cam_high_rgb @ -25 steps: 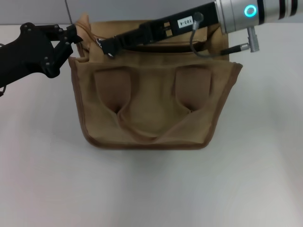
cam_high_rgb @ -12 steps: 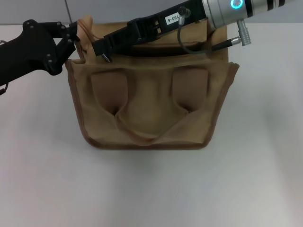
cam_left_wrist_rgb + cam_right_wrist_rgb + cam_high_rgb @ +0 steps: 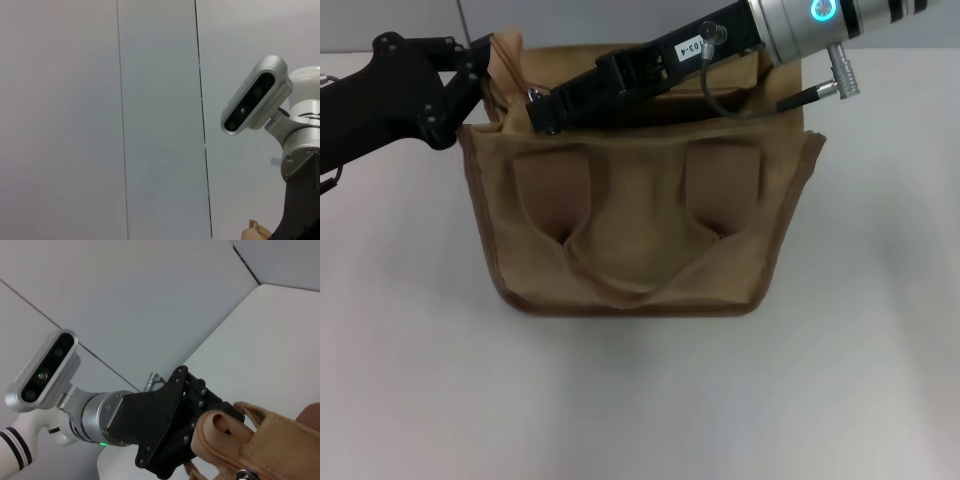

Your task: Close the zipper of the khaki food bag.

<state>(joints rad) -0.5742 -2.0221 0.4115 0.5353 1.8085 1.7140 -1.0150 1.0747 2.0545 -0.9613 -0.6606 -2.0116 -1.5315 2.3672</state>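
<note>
Bag zipper near its left end, both grippers at the top edge.

Left gripper (image 3: 470, 72) pinches the khaki food bag (image 3: 640, 225) at its top left corner on the white table (image 3: 880, 330). Right gripper (image 3: 542, 108) reaches along the zipper (image 3: 220, 450), apparently clamped on the slider, though I cannot tell. If the corner slips free, the fabric could bunch and jam the slider.

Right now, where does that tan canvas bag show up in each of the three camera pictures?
Head view: the khaki food bag sits mid-picture on the white table, the left gripper at its top corner, the right gripper over its opening.
Left wrist view: only a small tan scrap at the bottom edge, probably the bag.
Right wrist view: its corner with the zipper fills the lower right.
Shared landmark: the left gripper beside that corner.
</note>
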